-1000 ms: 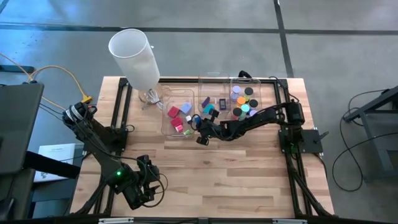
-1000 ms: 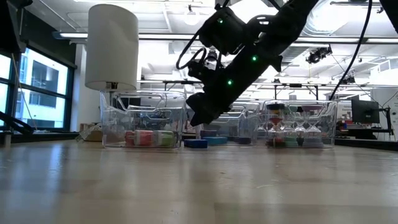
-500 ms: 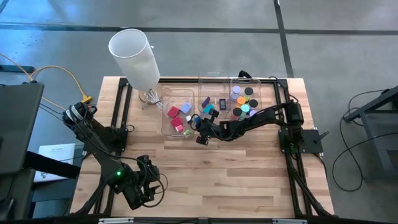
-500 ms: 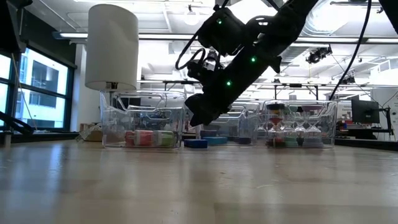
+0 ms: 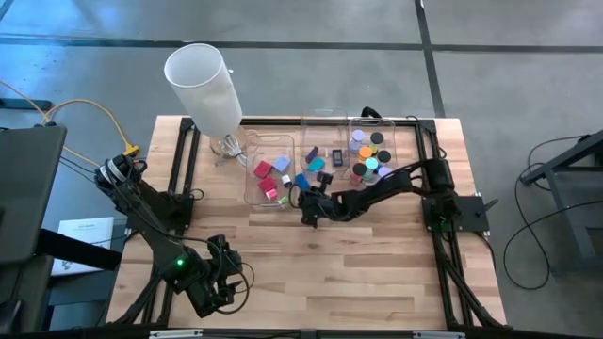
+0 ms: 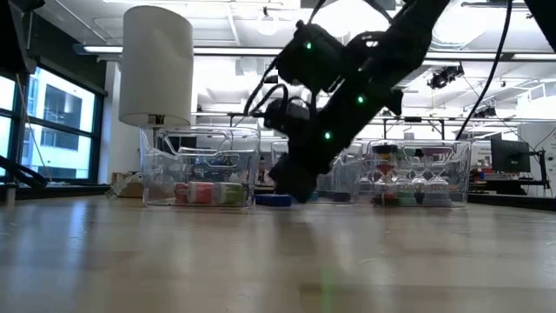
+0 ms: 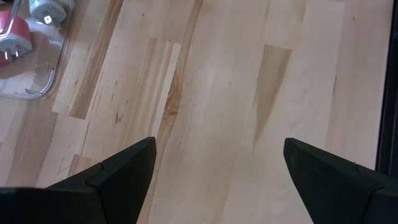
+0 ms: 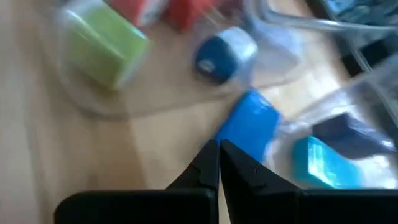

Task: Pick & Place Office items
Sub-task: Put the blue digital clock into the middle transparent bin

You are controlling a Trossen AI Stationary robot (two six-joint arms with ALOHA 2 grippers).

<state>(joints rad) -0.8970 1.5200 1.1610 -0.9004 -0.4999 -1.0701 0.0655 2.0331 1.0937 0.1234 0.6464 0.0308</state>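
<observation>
A bright blue flat rectangle (image 8: 252,127) lies flat on the wood between two clear bins (image 5: 301,181), and it shows in the low view (image 6: 276,200) too. My right gripper (image 8: 219,148) is shut, its tips low over the table just on the near side of that piece (image 5: 307,215) (image 6: 295,189). Red, pink and green blocks (image 5: 268,172) lie in the left bin. Teal and dark blue rectangles (image 5: 325,157) are in the middle bin, and round discs (image 5: 367,153) in the right bin. My left gripper (image 7: 217,146) is open over bare wood near the table's near-left corner (image 5: 224,282). My right gripper's shut fingertips (image 8: 208,158) come slanting down from the table's right and near side to the blue rectangle's near edge (image 8: 235,142). I cannot tell whether they touch it. The piece lies flat on the table.
Three clear bins (image 5: 283,141) stand in a row along the far part of the table. A tall white cylinder (image 5: 203,85) stands at the far-left corner. Bare wood (image 5: 358,273) stretches across the near half. Black frame rails (image 5: 452,254) run along both sides.
My right gripper has come down toward the table and a little toward the near edge, ending low beside the blue rectangle. Its fingers have stayed together.
</observation>
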